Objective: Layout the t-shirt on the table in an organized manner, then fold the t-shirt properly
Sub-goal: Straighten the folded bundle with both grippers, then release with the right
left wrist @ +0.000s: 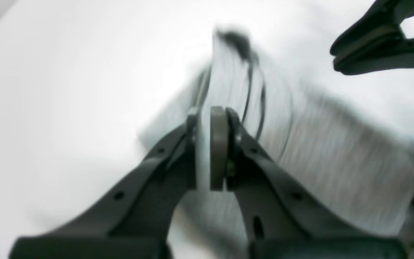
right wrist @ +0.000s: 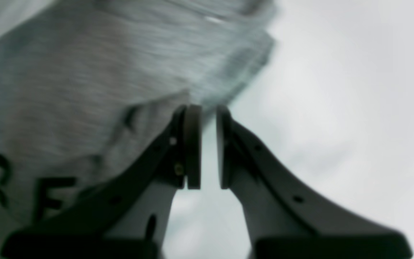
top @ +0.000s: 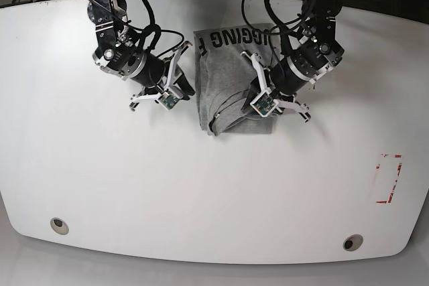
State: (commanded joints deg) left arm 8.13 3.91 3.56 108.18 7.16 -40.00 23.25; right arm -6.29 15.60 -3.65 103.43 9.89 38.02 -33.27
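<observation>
The t-shirt (top: pixel 231 78) lies near the middle of the worktop (top: pixel 100 185), toward the far edge at about 12 o'clock. It is already folded into a narrow strip, with the big black letters showing at its far end. The end at 6 o'clock is still bumpy and a bit crooked.

The left tool (left wrist: pixel 207 147) sits over the shirt's 3 o'clock side. Its pads (left wrist: pixel 218 147) are almost together, and there seems to be a thin bit of grey cloth between them, but the picture is too blurry to be sure. The right tool (right wrist: pixel 204 147) hovers just beside the shirt's 9 o'clock edge. Its pads (right wrist: pixel 192 147) are a little apart and hold nothing.

So the side folds look done. What is probably left is folding the strip in half and smoothing it.
</observation>
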